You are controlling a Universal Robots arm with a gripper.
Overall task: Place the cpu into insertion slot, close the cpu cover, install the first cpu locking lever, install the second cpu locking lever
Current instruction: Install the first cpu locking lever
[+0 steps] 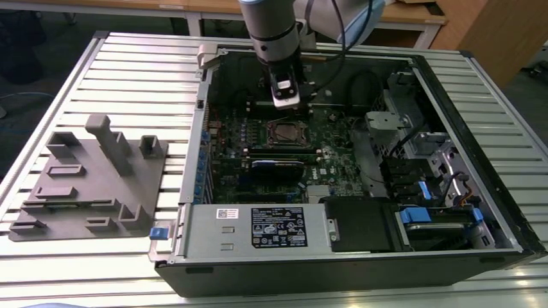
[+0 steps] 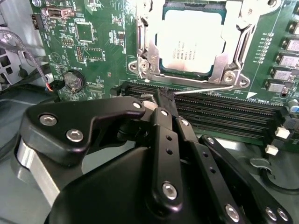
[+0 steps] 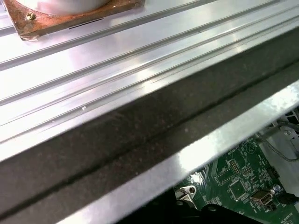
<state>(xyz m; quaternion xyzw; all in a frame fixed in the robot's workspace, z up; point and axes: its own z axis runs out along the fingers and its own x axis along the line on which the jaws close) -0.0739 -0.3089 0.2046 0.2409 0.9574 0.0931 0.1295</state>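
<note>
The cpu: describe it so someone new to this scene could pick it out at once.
Start at the green motherboard in the second wrist view, then find the silver cpu cover framing a square window. The cpu is the pale, flat metal square inside that window, unlike the long black slots beside it.

Above the square metal-rimmed insertion slot [image 1: 285,133] you have open room; the black gripper [image 1: 285,97] hangs just beside it, and black case walls [image 1: 453,115] hem the sides.

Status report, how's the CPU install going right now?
Gripper shut, tips at a thin locking lever. Cpu seated in insertion slot, cpu cover down over it. Nothing blocking.
</note>
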